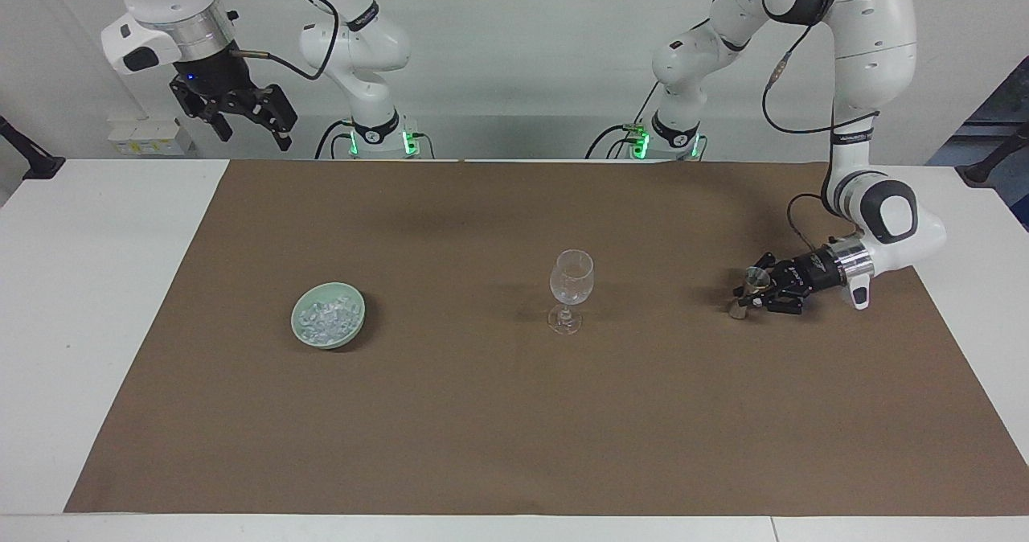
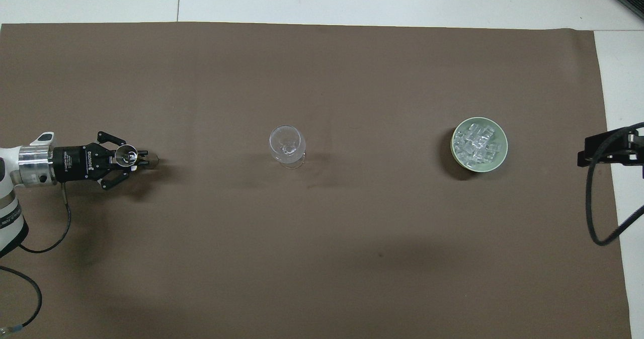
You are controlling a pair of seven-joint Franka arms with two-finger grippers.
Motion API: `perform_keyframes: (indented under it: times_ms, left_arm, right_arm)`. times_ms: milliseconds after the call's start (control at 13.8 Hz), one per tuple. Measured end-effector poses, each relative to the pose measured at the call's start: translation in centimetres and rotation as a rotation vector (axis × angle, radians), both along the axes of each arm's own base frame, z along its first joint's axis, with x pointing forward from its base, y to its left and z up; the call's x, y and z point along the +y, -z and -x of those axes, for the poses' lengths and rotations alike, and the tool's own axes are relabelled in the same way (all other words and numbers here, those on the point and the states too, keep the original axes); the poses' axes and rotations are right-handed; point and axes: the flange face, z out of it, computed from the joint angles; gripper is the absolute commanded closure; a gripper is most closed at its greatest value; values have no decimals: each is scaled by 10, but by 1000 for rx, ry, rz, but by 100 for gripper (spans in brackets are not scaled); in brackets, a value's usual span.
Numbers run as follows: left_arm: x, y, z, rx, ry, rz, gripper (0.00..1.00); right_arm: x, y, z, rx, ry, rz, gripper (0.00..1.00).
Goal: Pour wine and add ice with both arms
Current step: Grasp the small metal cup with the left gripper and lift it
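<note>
Fingertips of left tool [image 1: 754, 293] pinch small clear vessel [image 1: 752, 282].

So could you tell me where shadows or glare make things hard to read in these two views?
Facing view: the wine glass casts a faint shadow; the small clear vessel at the left gripper nearly vanishes. Overhead view: the ice glistens.

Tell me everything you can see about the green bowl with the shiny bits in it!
The pale green round bowl looks like smooth glazed ceramic, shallow, with a thin rim. It sits upright on the brown table cover, toward the right arm's end of the table, level with the clear stemmed wine glass. Inside lies a glistening heap of small translucent whitish ice chunks that fills most of it. Nothing else touches it, and no gripper is near.
</note>
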Motion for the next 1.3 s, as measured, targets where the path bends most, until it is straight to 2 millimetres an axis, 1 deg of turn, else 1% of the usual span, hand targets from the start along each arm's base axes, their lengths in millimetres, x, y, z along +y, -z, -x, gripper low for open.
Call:
perform_keyframes:
  times_ms: [290, 435, 507, 652, 797, 942, 1304]
  left_arm:
    - [-3, -6, 1, 5, 6, 32, 100]
    - [-4, -17, -2, 12, -2, 30, 100]
    - [-5, -27, -4, 16, -8, 25, 100]
    - [-14, -53, -8, 22, -11, 10, 100]
    - [-31, -83, -13, 32, -7, -8, 100]
    - [-44, -109, -15, 46, -13, -21, 100]
    - [-73, -156, -18, 85, -23, -42, 100]
  right_arm:
    - [1, -1, 0, -1, -2, 0, 0]
    - [1, -1, 0, -1, -2, 0, 0]
    - [1, -1, 0, -1, -2, 0, 0]
    - [1, -1, 1, -2, -2, 0, 0]
    - [1, -1, 1, -2, -2, 0, 0]
    - [1, -1, 1, -2, -2, 0, 0]
    - [1, -1, 1, -2, -2, 0, 0]
